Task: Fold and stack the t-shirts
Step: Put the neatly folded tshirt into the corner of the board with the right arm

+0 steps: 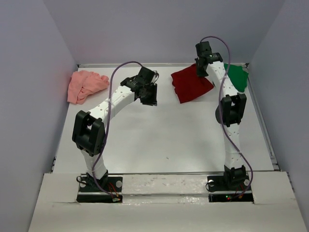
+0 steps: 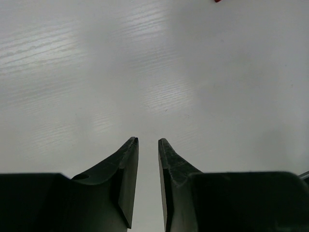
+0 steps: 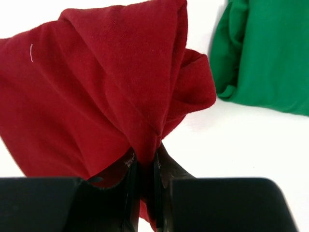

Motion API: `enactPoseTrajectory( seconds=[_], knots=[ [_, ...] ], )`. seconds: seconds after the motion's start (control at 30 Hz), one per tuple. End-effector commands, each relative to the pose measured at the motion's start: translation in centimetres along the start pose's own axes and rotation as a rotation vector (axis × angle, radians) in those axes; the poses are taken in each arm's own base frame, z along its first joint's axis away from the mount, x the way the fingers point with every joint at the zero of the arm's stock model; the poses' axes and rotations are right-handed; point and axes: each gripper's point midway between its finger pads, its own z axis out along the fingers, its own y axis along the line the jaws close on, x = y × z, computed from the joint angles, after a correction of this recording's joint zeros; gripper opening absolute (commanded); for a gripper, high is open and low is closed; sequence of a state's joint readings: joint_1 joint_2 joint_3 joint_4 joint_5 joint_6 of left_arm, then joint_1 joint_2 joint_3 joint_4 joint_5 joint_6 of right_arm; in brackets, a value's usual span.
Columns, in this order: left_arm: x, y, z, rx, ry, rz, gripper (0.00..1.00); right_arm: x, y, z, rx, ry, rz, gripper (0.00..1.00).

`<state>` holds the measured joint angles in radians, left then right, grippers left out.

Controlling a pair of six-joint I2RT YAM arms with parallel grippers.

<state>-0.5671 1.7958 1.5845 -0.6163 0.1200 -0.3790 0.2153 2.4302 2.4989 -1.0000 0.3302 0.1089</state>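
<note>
Right pincer (image 3: 143, 162): jaws nearly together, clamped on a fold of the red shirt (image 3: 87, 96). Cloth fills the narrow gap and rises from the tips in a bunched peak. The rest of the red shirt spreads crumpled to the left in the wrist view, with one flap curling toward the green shirt (image 3: 265, 53).

Green shirt: just right of the red one, not gripped. The wrist view shows a strip of bare desk (image 3: 241, 140) between them. From above, both lie at the far right of the desk with the right arm (image 1: 227, 104) reaching across them. Whether they touch under the arm, cannot tell.

Left pincer (image 2: 148, 141): jaws a narrow slit apart, nothing between them, bare desk ahead. From above it hangs over the far middle of the desk, left of the red shirt and apart from it.

Pink shirt (image 1: 86, 84): bunched heap at the far left corner, well apart from the other two shirts and from both pincers.
</note>
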Motion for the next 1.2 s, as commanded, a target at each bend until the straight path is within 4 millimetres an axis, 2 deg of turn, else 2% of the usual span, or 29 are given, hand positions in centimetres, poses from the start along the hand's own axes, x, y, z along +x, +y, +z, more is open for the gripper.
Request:
enactPoseTrajectory(
  seconds=[0.0, 0.1, 0.3, 0.47, 0.57, 0.7, 0.77, 1.0, 1.03, 1.17],
  knots=[
    [-0.2, -1.3, -1.6, 0.042, -0.035, 0.009, 0.34, -6.0, -2.7, -4.1, 0.05, -0.199, 0.043, 0.0],
    [-0.1, -1.3, -1.5, 0.041, -0.034, 0.009, 0.34, -6.1, -3.8, -4.1, 0.08, -0.201, 0.049, 0.0],
    [0.1, -1.4, -1.5, 0.042, -0.033, 0.014, 0.34, -7.6, -5.8, -5.1, 0.123, -0.254, 0.067, 0.0],
    [0.6, -1.7, -1.3, 0.054, -0.027, 0.013, 0.34, -8.2, -6.8, -5.5, 0.148, -0.275, 0.068, 0.0],
    [0.9, -1.9, -1.2, 0.056, -0.022, 0.014, 0.34, -8.3, -8.7, -5.3, 0.197, -0.28, 0.079, 0.0],
    [1.1, -2.5, -1.2, 0.074, -0.019, 0.017, 0.34, -9.1, -8.7, -5.7, 0.194, -0.309, 0.088, 0.0],
    [1.5, -3.0, -1.0, 0.082, -0.012, 0.025, 0.34, -9.4, -9.6, -5.7, 0.215, -0.32, 0.07, 0.0],
    [2.9, -4.0, 0.0, 0.101, 0.018, 0.04, 0.34, -10.1, -9.8, -5.0, 0.242, -0.342, 0.055, 0.0],
    [3.1, -4.1, 0.0, 0.105, 0.022, 0.042, 0.34, -10.2, -10.5, -4.8, 0.259, -0.346, 0.065, 0.0],
    [3.3, -4.4, 0.2, 0.112, 0.028, 0.049, 0.34, -10.9, -10.7, -4.8, 0.272, -0.373, 0.065, 0.0]
  ],
)
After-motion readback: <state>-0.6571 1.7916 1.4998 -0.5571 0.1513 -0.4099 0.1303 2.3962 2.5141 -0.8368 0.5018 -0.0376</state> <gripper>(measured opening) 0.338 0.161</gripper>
